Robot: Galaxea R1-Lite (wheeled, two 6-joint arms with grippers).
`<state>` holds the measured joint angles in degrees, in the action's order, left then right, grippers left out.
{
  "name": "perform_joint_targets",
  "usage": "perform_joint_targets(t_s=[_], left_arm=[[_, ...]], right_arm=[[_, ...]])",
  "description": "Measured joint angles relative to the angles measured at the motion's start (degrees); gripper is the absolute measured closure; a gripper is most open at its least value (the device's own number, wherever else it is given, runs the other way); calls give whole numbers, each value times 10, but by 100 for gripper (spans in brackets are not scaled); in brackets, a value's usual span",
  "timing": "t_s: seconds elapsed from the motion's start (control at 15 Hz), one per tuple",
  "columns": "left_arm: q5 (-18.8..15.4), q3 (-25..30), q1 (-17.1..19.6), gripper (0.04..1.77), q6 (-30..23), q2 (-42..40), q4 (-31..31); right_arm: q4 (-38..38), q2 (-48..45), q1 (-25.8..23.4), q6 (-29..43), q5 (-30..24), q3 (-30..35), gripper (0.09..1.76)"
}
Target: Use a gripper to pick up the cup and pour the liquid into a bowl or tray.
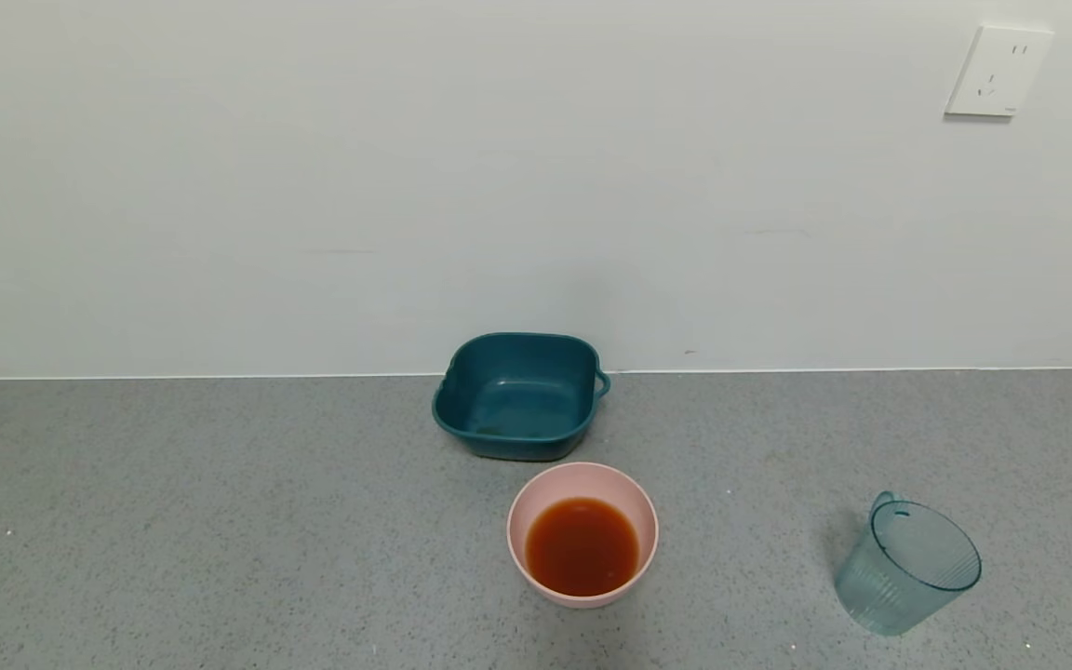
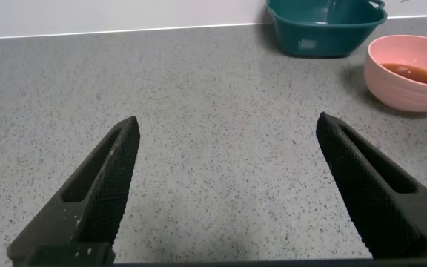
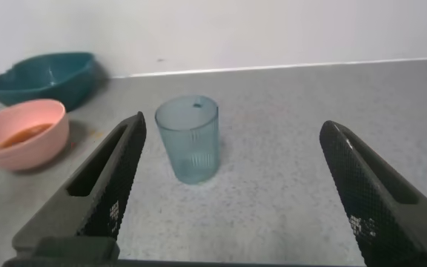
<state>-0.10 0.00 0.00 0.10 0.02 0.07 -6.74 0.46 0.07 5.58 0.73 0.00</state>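
The translucent blue-green ribbed cup stands upright and empty on the grey counter at the front right; it also shows in the right wrist view. The pale pink bowl sits at the front centre and holds the reddish-orange liquid; it shows too in the left wrist view and the right wrist view. My right gripper is open, a short way back from the cup, touching nothing. My left gripper is open over bare counter, left of the bowl. Neither gripper shows in the head view.
A dark teal square tub stands empty behind the pink bowl, against the white wall; it shows in the left wrist view and the right wrist view. A wall socket is at the upper right.
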Motion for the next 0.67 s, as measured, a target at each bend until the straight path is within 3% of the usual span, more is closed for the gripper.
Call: perform_joint_targets(t_s=[0.2,0.67], left_arm=[[0,0,0,9,0,0,0],[0,0,0,9,0,0,0]], right_arm=[[60,-4,0,-20,3,0,15],[62,-4,0,-29,6,0,15]])
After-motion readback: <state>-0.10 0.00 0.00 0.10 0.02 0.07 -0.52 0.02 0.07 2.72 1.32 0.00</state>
